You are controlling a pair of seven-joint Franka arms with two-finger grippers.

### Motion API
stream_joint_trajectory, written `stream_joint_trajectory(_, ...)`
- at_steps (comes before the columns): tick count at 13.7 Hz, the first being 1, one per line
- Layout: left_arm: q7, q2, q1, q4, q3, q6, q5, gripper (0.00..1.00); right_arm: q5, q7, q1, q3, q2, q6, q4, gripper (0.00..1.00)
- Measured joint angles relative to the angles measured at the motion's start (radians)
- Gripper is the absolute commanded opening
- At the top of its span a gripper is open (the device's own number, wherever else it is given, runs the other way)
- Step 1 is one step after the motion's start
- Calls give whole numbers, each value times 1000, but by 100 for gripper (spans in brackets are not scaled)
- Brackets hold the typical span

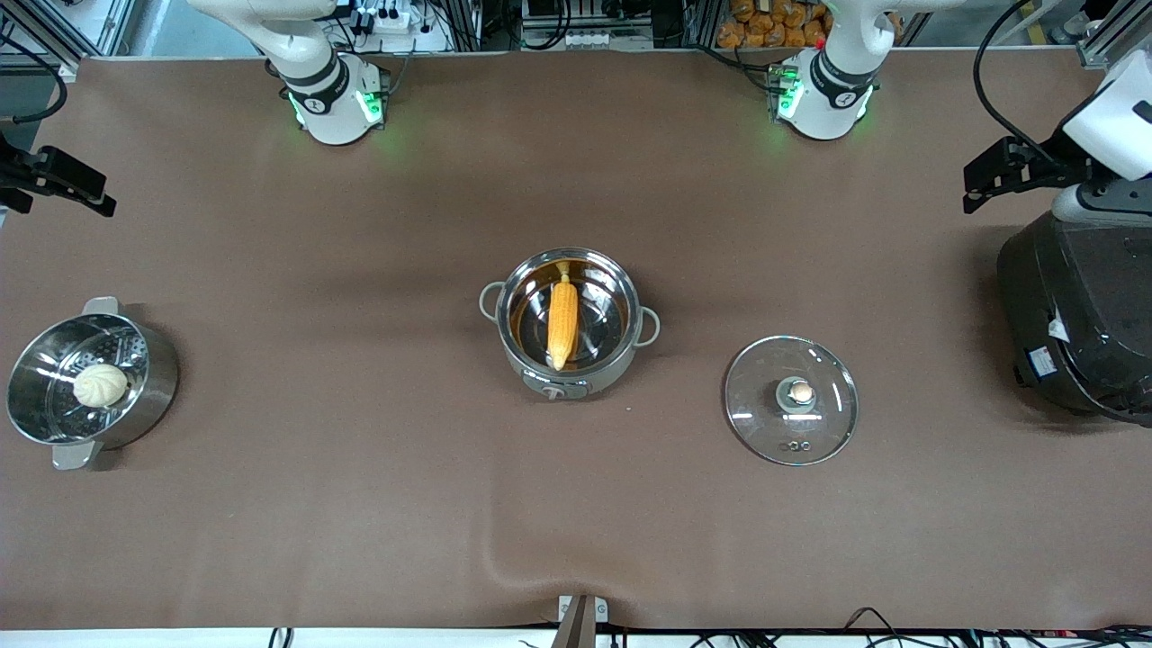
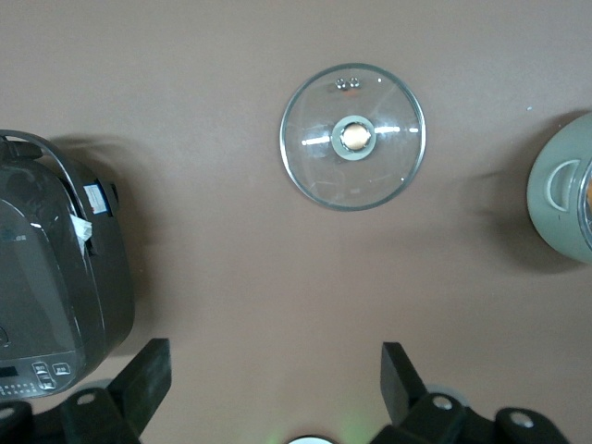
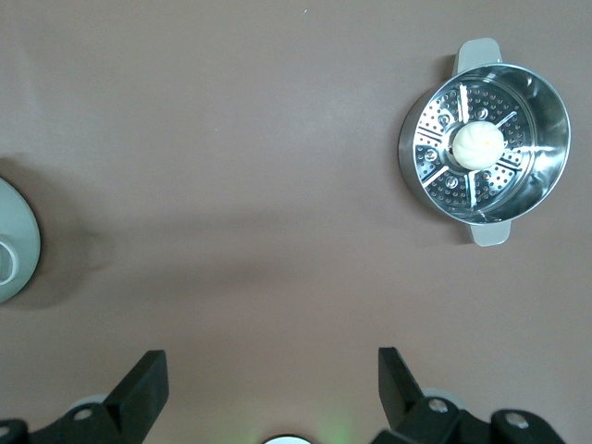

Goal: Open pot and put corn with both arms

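Observation:
The steel pot (image 1: pixel 596 378) stands open at the middle of the table. The yellow-orange corn (image 1: pixel 562 319) lies inside it, stem tip toward the robots' bases. Its glass lid (image 1: pixel 791 400) with a tan knob lies flat on the table beside the pot, toward the left arm's end, and also shows in the left wrist view (image 2: pixel 352 137). My left gripper (image 2: pixel 276 370) is open and empty, up in the air by the black cooker (image 1: pixel 970 187). My right gripper (image 3: pixel 273 370) is open and empty, high over the right arm's end of the table (image 1: pixel 67 193).
A large black cooker (image 1: pixel 1080 315) stands at the left arm's end. A perforated steel steamer pot (image 1: pixel 157 382) holding a white bun (image 1: pixel 100 385) stands at the right arm's end. The brown mat has a ridge at the edge nearest the front camera.

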Motion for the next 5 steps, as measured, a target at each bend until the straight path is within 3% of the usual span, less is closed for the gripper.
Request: stream_joint_trajectory(5, 0, 3, 0, 0, -2, -11, 0, 100, 3, 0, 0, 5, 0, -18, -6, 100)
